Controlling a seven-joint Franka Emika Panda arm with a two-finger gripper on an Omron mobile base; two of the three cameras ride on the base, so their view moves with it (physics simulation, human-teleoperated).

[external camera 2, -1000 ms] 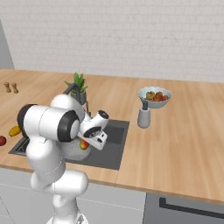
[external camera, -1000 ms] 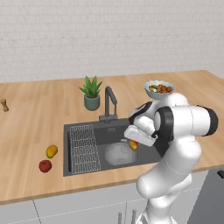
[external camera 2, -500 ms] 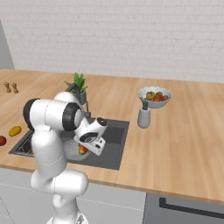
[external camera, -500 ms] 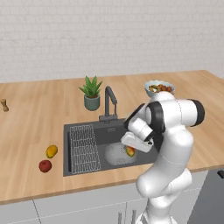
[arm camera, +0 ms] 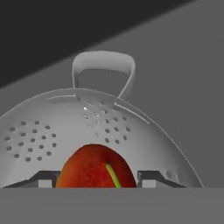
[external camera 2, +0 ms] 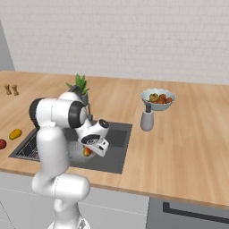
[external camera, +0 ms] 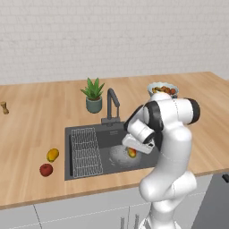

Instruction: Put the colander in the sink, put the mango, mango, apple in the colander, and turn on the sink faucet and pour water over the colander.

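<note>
colander (arm camera: pixel 100 131): I see it sitting in the sink (external camera: pixel 89 134).
hand (arm camera: pixel 96 177): clamped on a red-orange mango (arm camera: pixel 95 168), low over the colander's bowl.
step: I'd release here, then fetch more.
count: on the table (external camera: pixel 27 134), one mango (external camera: pixel 53 154), one apple (external camera: pixel 45 169).

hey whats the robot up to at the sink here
The white arm's hand holds a red-and-yellow mango between its fingers, low over the round perforated metal colander that sits in the dark grey sink. The mango is not yet let go. A second yellow-orange mango and a small red apple wait on the wooden counter left of the sink. No water runs from the dark bent faucet.
</note>
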